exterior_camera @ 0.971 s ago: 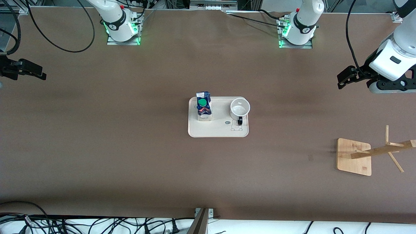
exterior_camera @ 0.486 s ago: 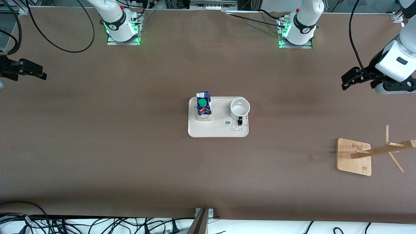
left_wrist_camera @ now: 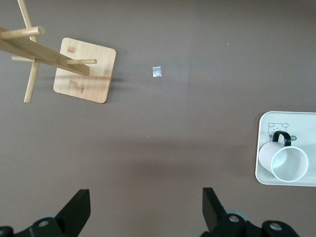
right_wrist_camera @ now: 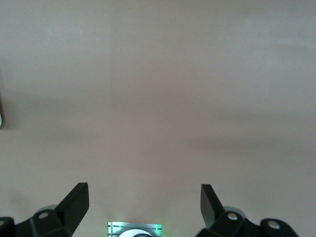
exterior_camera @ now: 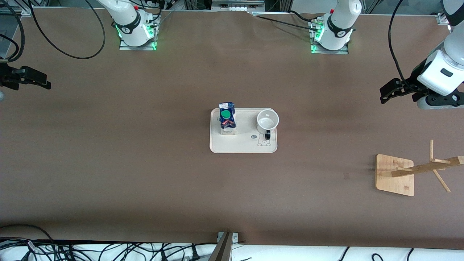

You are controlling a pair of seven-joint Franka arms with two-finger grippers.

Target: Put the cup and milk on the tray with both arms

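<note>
While both arms hang over bare tabletop [exterior_camera: 145, 174] at its ends, the tray [exterior_camera: 243, 146] lies mid-tabletop carrying both things. On it the milk [exterior_camera: 227, 122] stands upright toward the right arm's end, and the cup [exterior_camera: 268, 121] sits toward the left arm's end, handle toward the front camera, apart from the milk. Left pincer [left_wrist_camera: 146, 207] is spread wide and empty; right pincer [right_wrist_camera: 144, 201] is likewise wide and empty. A rack [exterior_camera: 395, 174] stands near the left arm's end.
</note>
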